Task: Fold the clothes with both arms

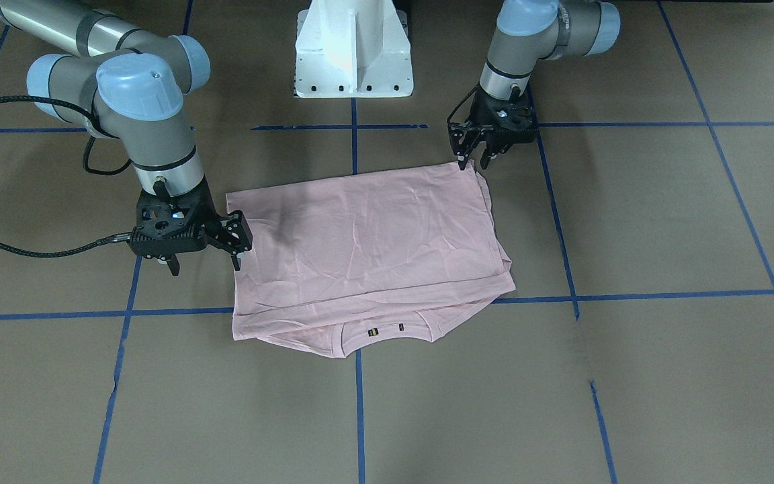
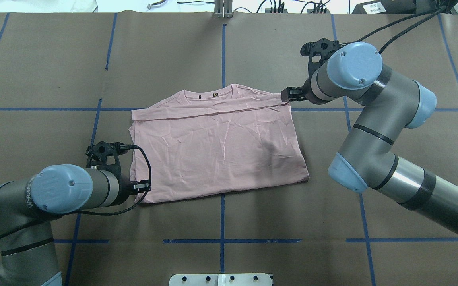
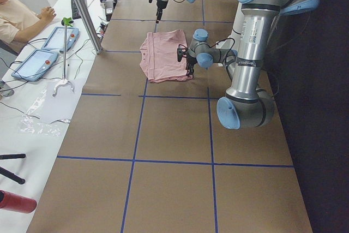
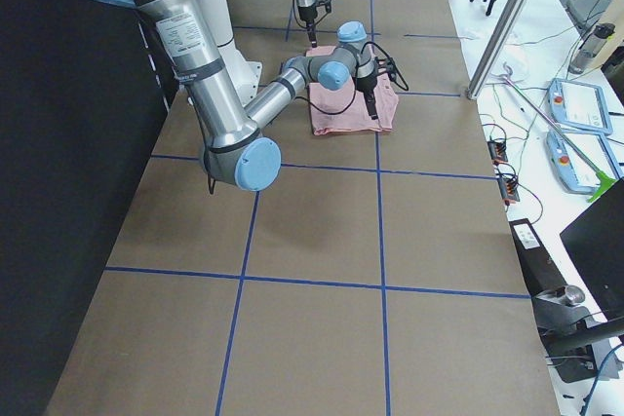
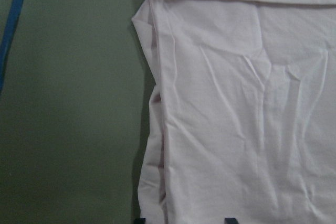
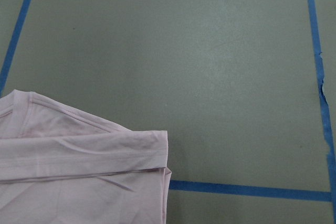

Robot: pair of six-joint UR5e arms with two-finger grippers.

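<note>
The pale pink T-shirt (image 1: 373, 235) lies folded into a rough rectangle on the table, its collar and small tags toward the far side (image 2: 213, 95). My left gripper (image 1: 473, 161) hovers open at the shirt's near left corner (image 2: 139, 186). In the left wrist view the shirt's side edge (image 5: 157, 129) runs between the two fingertips (image 5: 228, 220). My right gripper (image 1: 204, 263) stands open at the far right corner (image 2: 290, 94), one finger over the shirt's edge and one beside it. The right wrist view shows only that folded corner (image 6: 131, 150), no fingers.
The table is brown paper with blue tape lines (image 2: 222, 59). The white pedestal base (image 1: 353, 47) stands on the near side of the shirt. Beyond the far edge a side table holds tablets (image 3: 32, 64) and cables, and a person (image 3: 16, 17) sits there.
</note>
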